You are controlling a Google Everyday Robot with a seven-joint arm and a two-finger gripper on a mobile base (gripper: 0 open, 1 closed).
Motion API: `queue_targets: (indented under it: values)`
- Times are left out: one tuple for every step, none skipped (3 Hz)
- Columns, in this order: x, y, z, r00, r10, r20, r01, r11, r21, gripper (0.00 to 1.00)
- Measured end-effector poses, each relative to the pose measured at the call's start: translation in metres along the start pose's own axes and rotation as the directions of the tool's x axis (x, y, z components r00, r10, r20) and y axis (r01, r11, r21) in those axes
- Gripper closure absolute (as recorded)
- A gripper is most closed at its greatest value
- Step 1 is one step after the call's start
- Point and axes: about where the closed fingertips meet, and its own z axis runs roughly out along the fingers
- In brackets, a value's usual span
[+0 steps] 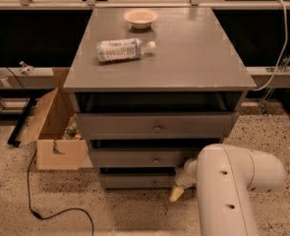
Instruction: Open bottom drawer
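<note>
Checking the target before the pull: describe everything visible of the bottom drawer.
The bottom drawer is the lowest of three in the grey cabinet, with a slim grey front that looks like painted wood and a small round metal knob at its centre. It sits level just above the speckled floor, a dark gap above it, and appears shut. The tool hangs at its right end as seen, right of the knob; contact cannot be told.

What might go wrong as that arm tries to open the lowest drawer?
The gripper sits low, right of the small knob on the bottom drawer, so it might miss or slip off. A hard tug could jolt the cabinet and roll the plastic bottle lying on its side on top.
</note>
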Motion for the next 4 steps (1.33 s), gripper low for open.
queue_targets:
  values:
    - [0.005, 0.015, 0.016, 1.000, 0.001, 0.012, -0.001, 0.9993, -0.037, 0.16]
    - [0.011, 0.033, 0.015, 1.000, 0.014, 0.022, -0.013, 0.9986, -0.051, 0.47]
    - [0.008, 0.032, 0.008, 1.000, 0.014, 0.022, -0.013, 0.9986, -0.051, 0.70]
    - [0.006, 0.031, 0.002, 1.000, 0.014, 0.022, -0.012, 0.9986, -0.051, 0.94]
